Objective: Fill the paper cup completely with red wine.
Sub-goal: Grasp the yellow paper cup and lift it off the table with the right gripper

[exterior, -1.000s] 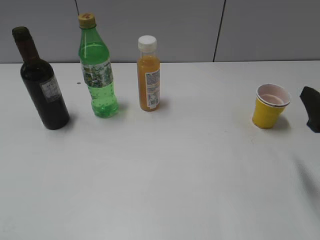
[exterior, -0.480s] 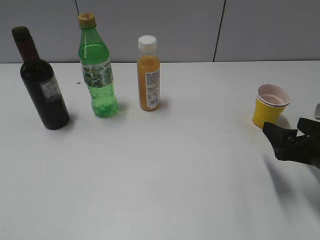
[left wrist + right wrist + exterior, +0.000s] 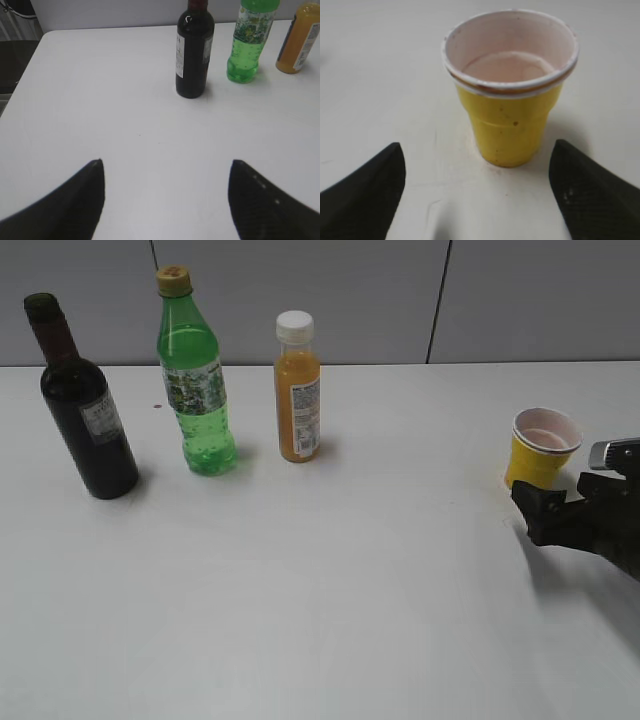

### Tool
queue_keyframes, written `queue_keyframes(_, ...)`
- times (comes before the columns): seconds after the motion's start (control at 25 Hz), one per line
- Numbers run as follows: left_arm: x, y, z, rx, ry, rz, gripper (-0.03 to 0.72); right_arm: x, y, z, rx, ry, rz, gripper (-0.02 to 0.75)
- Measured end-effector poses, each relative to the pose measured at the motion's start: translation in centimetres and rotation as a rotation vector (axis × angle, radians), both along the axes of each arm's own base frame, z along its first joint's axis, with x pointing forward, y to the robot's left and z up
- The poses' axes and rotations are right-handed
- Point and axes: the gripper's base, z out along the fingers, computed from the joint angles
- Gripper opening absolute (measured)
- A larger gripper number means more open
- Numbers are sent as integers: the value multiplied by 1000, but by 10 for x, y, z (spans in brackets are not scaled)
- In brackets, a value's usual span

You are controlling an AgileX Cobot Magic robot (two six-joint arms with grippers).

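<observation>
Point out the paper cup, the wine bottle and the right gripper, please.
paper cup (image 3: 509, 131): right wrist view, yellow wall.
wine bottle (image 3: 88, 430): exterior view, dark body.
right gripper (image 3: 477, 192): right wrist view, midway between fingertips.

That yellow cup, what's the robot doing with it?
The right gripper is open and lined up with the yellow paper cup, one finger on each side, not touching it. The cup looks empty, with only faint pinkish stains inside. The left gripper is open too, facing the dark red wine bottle, which stands beside a green soda bottle and an orange juice bottle. Nothing is being held.
</observation>
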Motion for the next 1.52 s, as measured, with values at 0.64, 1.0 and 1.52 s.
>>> queue_keyframes(0.64, 0, 0, 0, 0, 0, 0, 582, 49, 2, -34, -7, -9, -4, 671)
queue_keyframes(1.0, 0, 0, 0, 0, 0, 0, 582, 62, 0, -48, -7, -14, -33, 653)
queue_keyframes(1.52, 0, 0, 0, 0, 0, 0, 582, 81, 1, -58, -2, -68, -36, 566)
